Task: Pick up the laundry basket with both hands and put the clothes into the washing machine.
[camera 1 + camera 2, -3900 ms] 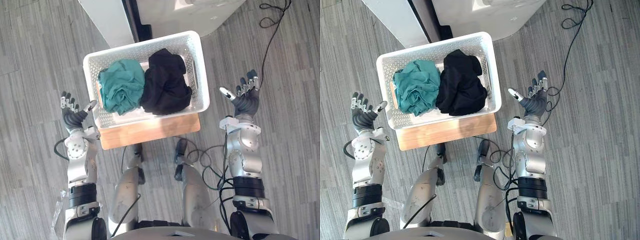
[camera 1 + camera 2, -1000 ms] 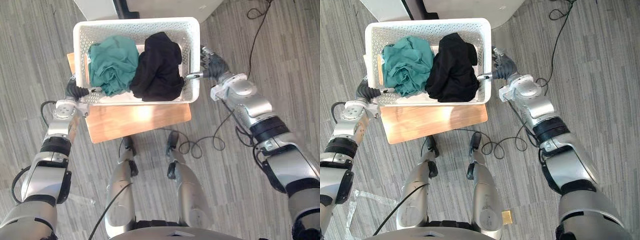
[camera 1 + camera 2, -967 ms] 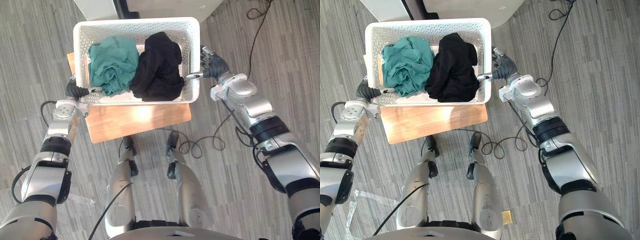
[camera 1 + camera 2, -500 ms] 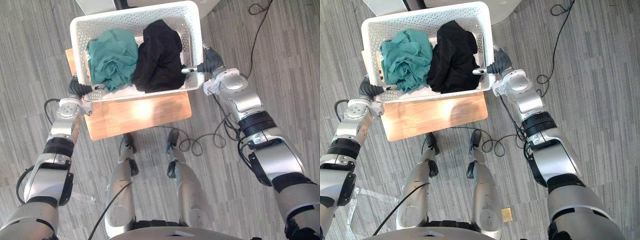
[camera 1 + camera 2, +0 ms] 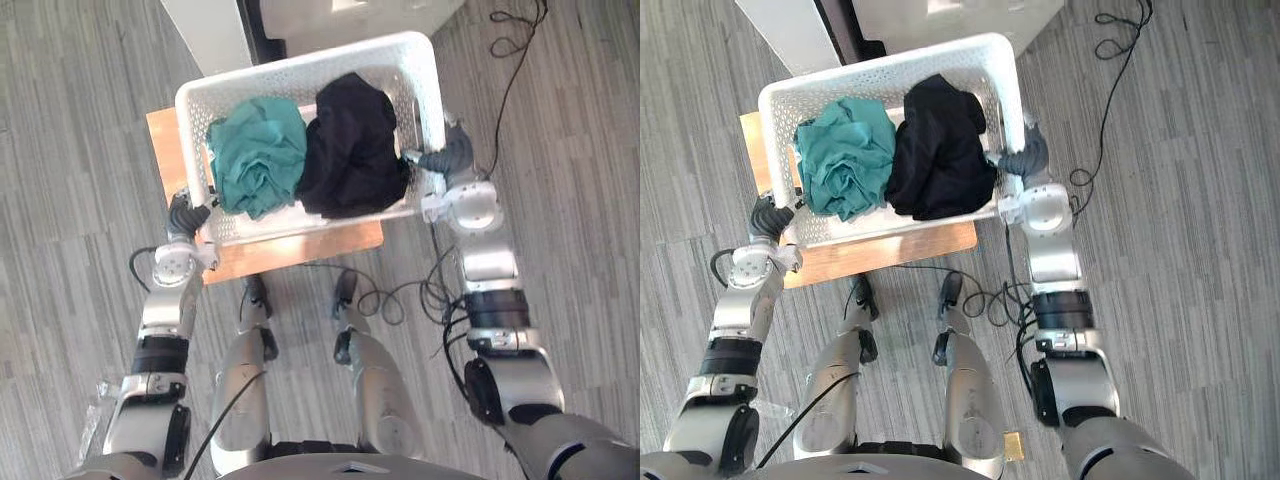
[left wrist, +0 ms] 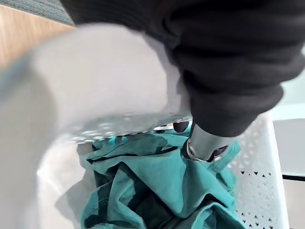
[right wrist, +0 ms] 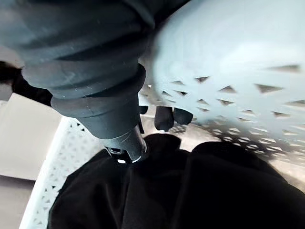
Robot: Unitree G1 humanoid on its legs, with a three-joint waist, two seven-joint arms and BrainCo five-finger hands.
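Observation:
The white perforated laundry basket is held between both hands over a wooden stool. Inside lie a crumpled teal garment on the left and a black garment on the right. My left hand grips the basket's left end; its thumb hooks over the rim above the teal cloth. My right hand grips the right end, its thumb inside over the black cloth and dark fingertips poking through the wall.
The washing machine stands just beyond the basket, with a white panel and a dark gap to its left. Grey striped floor surrounds the stool. A black cable runs over the floor at the far right.
Both hands' fingers have curled onto the basket's ends. Both arms have swung in to the basket's ends, and the basket now covers less of the stool top. The camera has shifted.

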